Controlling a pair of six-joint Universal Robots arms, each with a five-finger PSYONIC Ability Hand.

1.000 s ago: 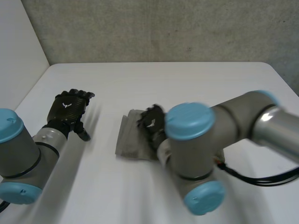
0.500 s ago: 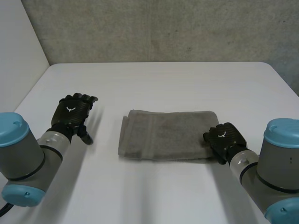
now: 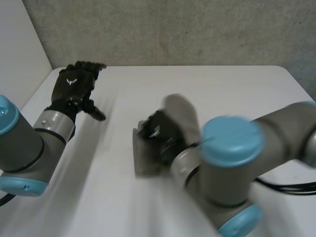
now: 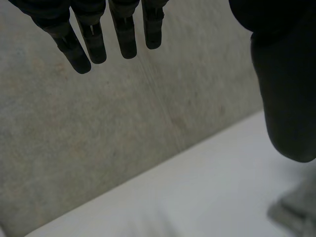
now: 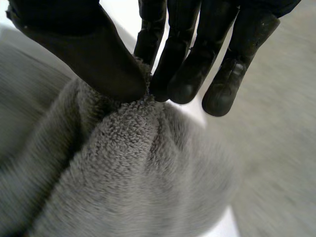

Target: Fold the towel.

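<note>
Two robot hands of mine are at work here, each in a different state. My right robot hand is over the grey towel, which lies about the middle of the white surface, a little toward its near edge. In my right wrist view the thumb and fingers press together on a bunched ridge of the terry cloth, so this robot hand is clamped on the towel. The cloth falls away in soft folds under my palm. In the head view part of the towel stands lifted beside that hand, too blurred to read its shape, while the end nearer the left edge lies flat on the surface.

My left robot hand is near the far left corner of the surface, well apart from the towel. Its fingers are straight and point toward the grey wall. The thumb stands wide apart from them, and this hand holds nothing. A corner of the towel shows just beyond the thumb tip in my left wrist view.
</note>
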